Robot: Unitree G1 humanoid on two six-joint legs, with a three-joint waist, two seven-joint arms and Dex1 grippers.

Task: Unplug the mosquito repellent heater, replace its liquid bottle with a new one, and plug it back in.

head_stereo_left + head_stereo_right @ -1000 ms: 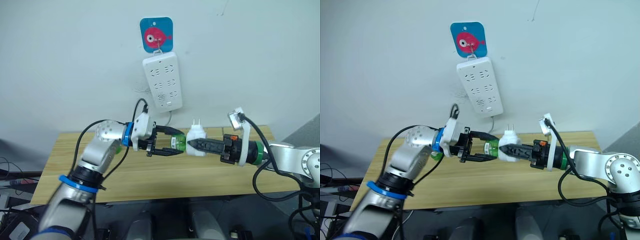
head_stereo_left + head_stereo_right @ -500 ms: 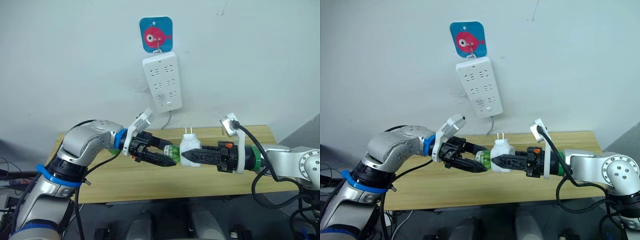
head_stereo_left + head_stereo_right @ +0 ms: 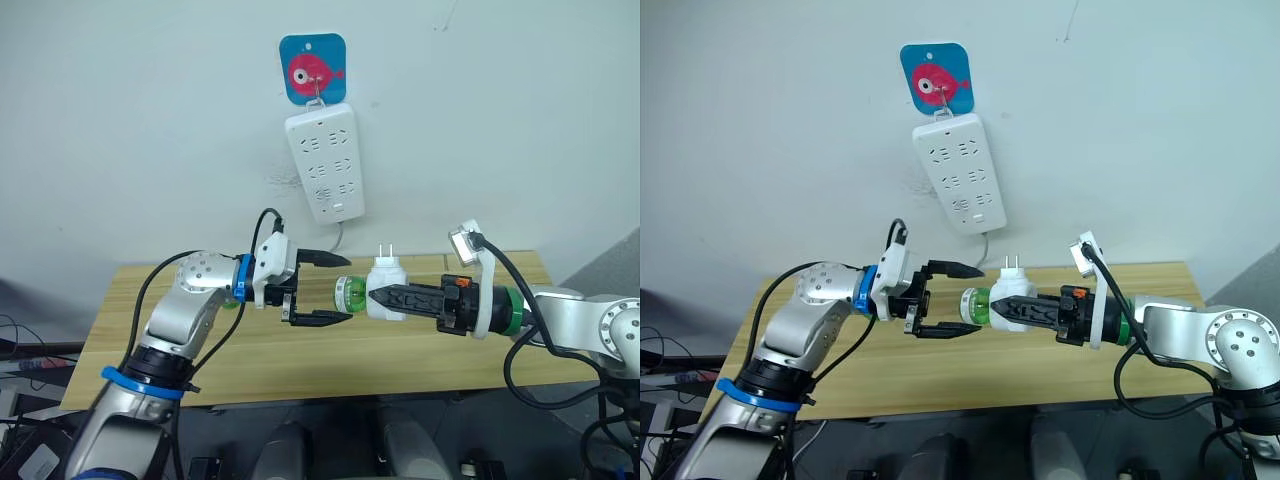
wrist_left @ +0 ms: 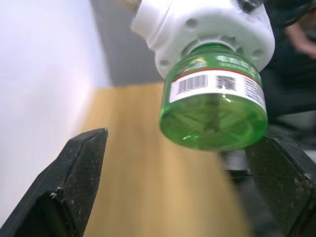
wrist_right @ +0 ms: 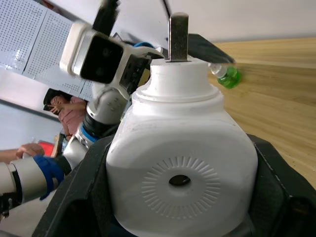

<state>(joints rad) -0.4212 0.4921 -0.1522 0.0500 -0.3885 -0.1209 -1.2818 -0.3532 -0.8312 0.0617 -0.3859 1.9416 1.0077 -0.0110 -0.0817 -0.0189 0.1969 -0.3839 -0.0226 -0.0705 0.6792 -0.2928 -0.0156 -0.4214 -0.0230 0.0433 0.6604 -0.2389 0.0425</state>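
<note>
Your right claw reaches leftward in the left eye view, arm level above the wooden surface, clamped on the mosquito repellent heater, prongs up. Its green bottle points at your left claw, whose fingers stand wide apart, one above and one below the bottle's end, the forearm slanting up from the lower left. Behind, a power strip hangs on the wall. Your left wrist view shows the bottle's base between the spread fingers, untouched. Your right wrist view shows the heater gripped on both sides.
</note>
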